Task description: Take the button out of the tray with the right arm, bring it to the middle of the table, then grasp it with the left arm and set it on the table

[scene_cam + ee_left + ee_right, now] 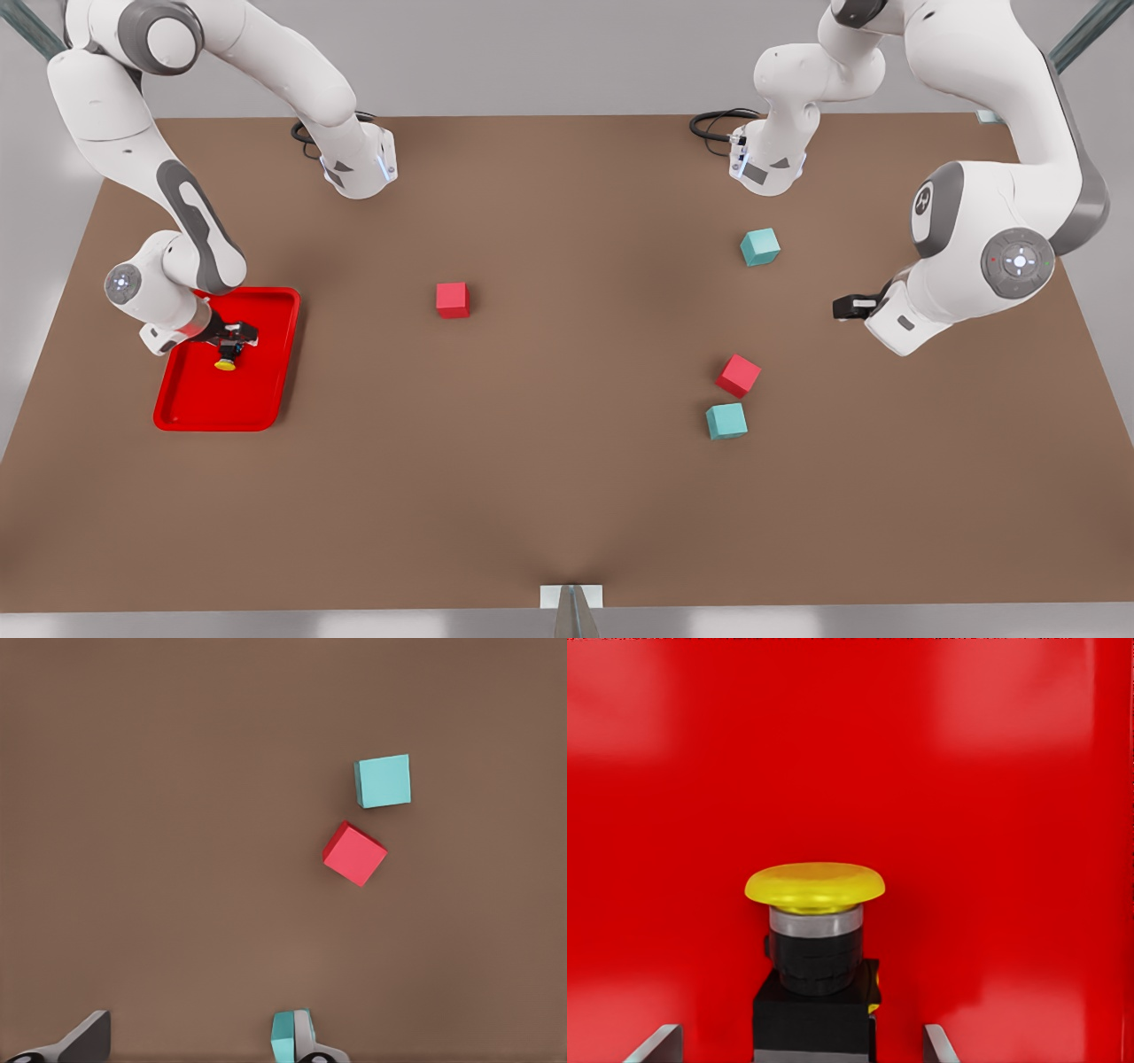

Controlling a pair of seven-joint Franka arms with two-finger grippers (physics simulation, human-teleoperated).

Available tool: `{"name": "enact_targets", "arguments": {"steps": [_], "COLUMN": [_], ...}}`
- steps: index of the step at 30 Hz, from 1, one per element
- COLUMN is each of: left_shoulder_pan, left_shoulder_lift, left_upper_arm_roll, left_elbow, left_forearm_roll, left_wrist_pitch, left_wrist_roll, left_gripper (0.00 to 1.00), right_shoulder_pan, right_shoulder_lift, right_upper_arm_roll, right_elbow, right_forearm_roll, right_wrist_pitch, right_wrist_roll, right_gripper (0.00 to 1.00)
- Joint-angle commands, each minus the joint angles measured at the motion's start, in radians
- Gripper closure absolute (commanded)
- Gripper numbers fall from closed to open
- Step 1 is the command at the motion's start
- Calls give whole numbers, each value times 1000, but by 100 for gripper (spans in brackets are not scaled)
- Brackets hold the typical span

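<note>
Nearest the front camera lies bare brown surface (pixel 549 496). Just beyond it, on the front view's right, a teal cube (pixel 726 421) and a red cube (pixel 738 376) sit close together, almost touching. On the front view's left lies the red tray (pixel 190 415), and the button (pixel 226 362) is inside it, yellow cap showing, black body toward the arm.

The right gripper (pixel 232 341) is down in the tray at the button. In the right wrist view its fingertips (pixel 656 1043) stand wide, one either side of the black body of the button (pixel 815 948) with a gap on each side, so the jaws are spread and hold nothing (a pose that suits closing on the boxy body rather than the rounded cap).

Farther back, a lone red cube (pixel 453 299) rests near the middle of the surface, and another teal cube (pixel 760 246) lies beyond the pair. The left gripper (pixel 852 307) waits above the surface on the front view's right, jaws wide and empty, presumably kept clear until the handover.
</note>
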Motion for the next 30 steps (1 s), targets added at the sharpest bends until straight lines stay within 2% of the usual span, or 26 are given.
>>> {"name": "enact_targets", "arguments": {"steps": [1, 7, 8, 9, 10, 11, 18, 20, 23, 25, 27, 30], "left_shoulder_pan": [0, 0, 0, 0, 0, 0, 0, 0, 0, 0, -2, -2], "left_shoulder_lift": [-1, -1, -1, -1, -1, -1, -1, -1, -1, -1, -1, -1], "left_upper_arm_roll": [0, 0, 0, 0, 0, 0, 0, 0, 0, 0, 0, 0], "left_elbow": [0, 0, 0, 0, 0, 0, 0, 0, 0, 0, 0, 0], "left_forearm_roll": [1, 1, 1, 1, 1, -1, 1, -1, -1, -1, -1, -1], "left_wrist_pitch": [-1, -1, -6, -6, -6, -6, -4, -6, -10, -9, -9, -9], "left_wrist_roll": [1, 0, 0, 0, 0, 0, 1, 0, -2, -2, 0, -2], "left_gripper": [0, 0, 0, 0, 0, 0, 0, 0, 0, 0, 0, 0], "right_shoulder_pan": [0, 0, 1, 1, 1, 3, 24, 29, 52, 231, 323, 486], "right_shoulder_lift": [0, -11, -11, -11, -11, -11, -41, -87, -77, -74, -38, 61], "right_upper_arm_roll": [0, 2, 2, 2, 2, 2, 14, 137, 327, 329, 330, 329], "right_elbow": [1, 1, 1, 1, 1, 1, 27, 131, 295, 344, 353, 455], "right_forearm_roll": [1, -1, -1, -1, -1, -1, -4, -2, -1, 1, 7, 6], "right_wrist_pitch": [14, 10, 10, 10, 10, 10, -4, -251, -481, -541, -540, -539], "right_wrist_roll": [51, 48, 48, 48, 49, 49, 45, 131, 295, 502, 671, 893], "right_gripper": [0, 0, 16, 40, 54, 59, 62, 61, 61, 61, 61, 61]}}
